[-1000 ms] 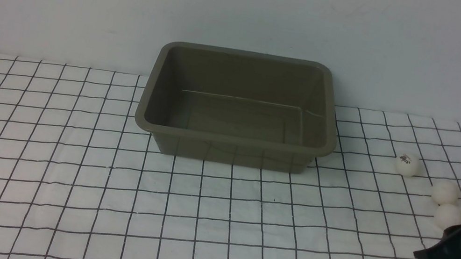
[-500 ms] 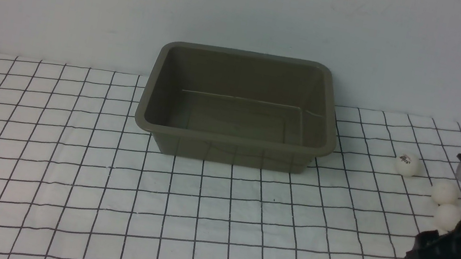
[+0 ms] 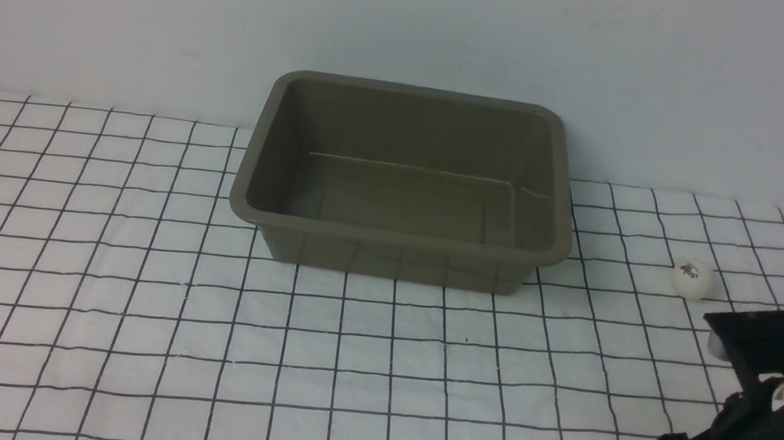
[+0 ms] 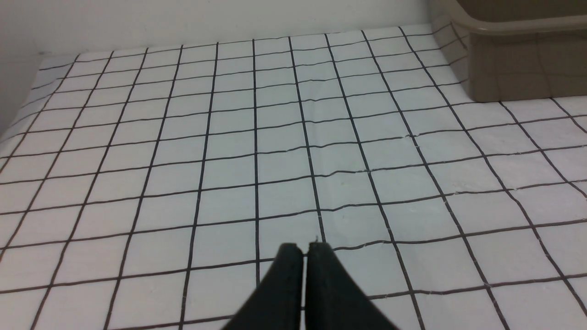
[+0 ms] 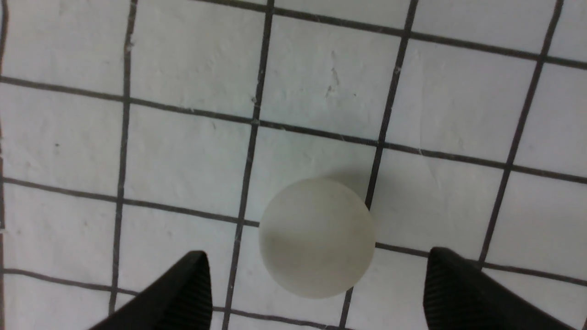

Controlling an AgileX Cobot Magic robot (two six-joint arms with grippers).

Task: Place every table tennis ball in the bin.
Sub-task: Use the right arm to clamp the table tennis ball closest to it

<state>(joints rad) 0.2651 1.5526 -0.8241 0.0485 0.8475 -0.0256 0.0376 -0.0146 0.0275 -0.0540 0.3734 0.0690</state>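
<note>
The jaws of the right gripper [image 5: 316, 254] stand wide apart, pointing down at the table. One small round white table tennis ball [image 5: 316, 238] lies on the cloth between its two black fingers [image 5: 183, 293]. The ball touches neither finger.

The jaws of the left gripper [image 4: 305, 250] are pressed together with nothing between them. It hangs low over the white cloth with black grid lines [image 3: 107, 283].

In the front view I can count two balls. One is the ball under the right gripper, and only a little white bit of it peeks out at the near right. The other is a white ball with a small dark print [image 3: 692, 279], and it lies farther back on the right, well apart from the gripper. The black right arm may hide more.

There is one big olive-brown plastic bin with rounded corners [image 3: 397, 237]. It stands in the middle at the back, near the wall. Both balls lie on the cloth to its right, outside it.
</note>
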